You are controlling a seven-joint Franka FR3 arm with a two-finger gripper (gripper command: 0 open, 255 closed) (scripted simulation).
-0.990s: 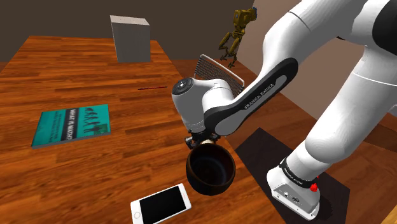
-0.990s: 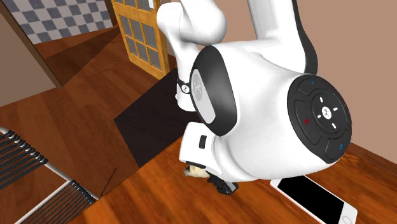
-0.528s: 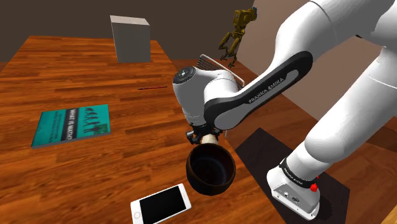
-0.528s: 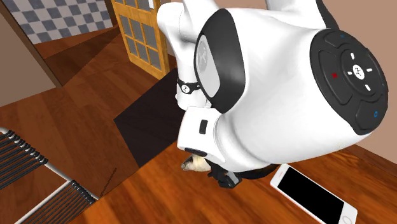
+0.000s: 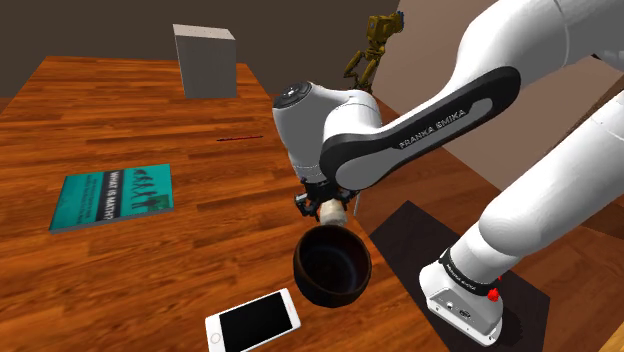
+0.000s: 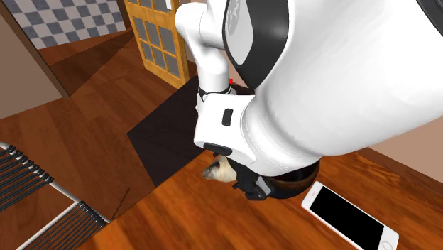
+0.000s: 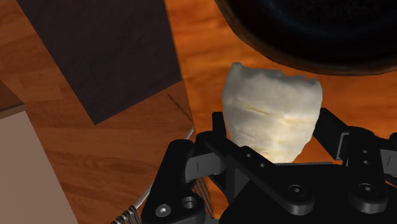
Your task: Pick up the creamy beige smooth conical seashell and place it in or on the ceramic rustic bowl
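A creamy beige seashell (image 7: 273, 114) is clasped between the black fingers of my gripper (image 7: 273, 149). In the shoulder view the gripper (image 5: 327, 208) holds the shell (image 5: 331, 210) in the air just above the far rim of a dark brown bowl (image 5: 332, 266) that stands on the wooden table. The second exterior view has the shell (image 6: 219, 170) poking out from under the white hand, beside the bowl (image 6: 294, 182). Part of the bowl's dark inside (image 7: 318, 28) lies just beyond the shell in the wrist view.
A white phone (image 5: 254, 320) lies beside the bowl near the table's front edge. A teal book (image 5: 112, 195) lies at the shoulder view's left and a grey box (image 5: 205, 62) stands at the back. A wire rack (image 6: 32, 181) stands beyond the table's edge. A dark mat (image 5: 455, 265) lies under the stand.
The arm has lifted and swung toward the shoulder view's right, carrying the shell higher and closer over the bowl's rim. The bowl and phone have not moved.
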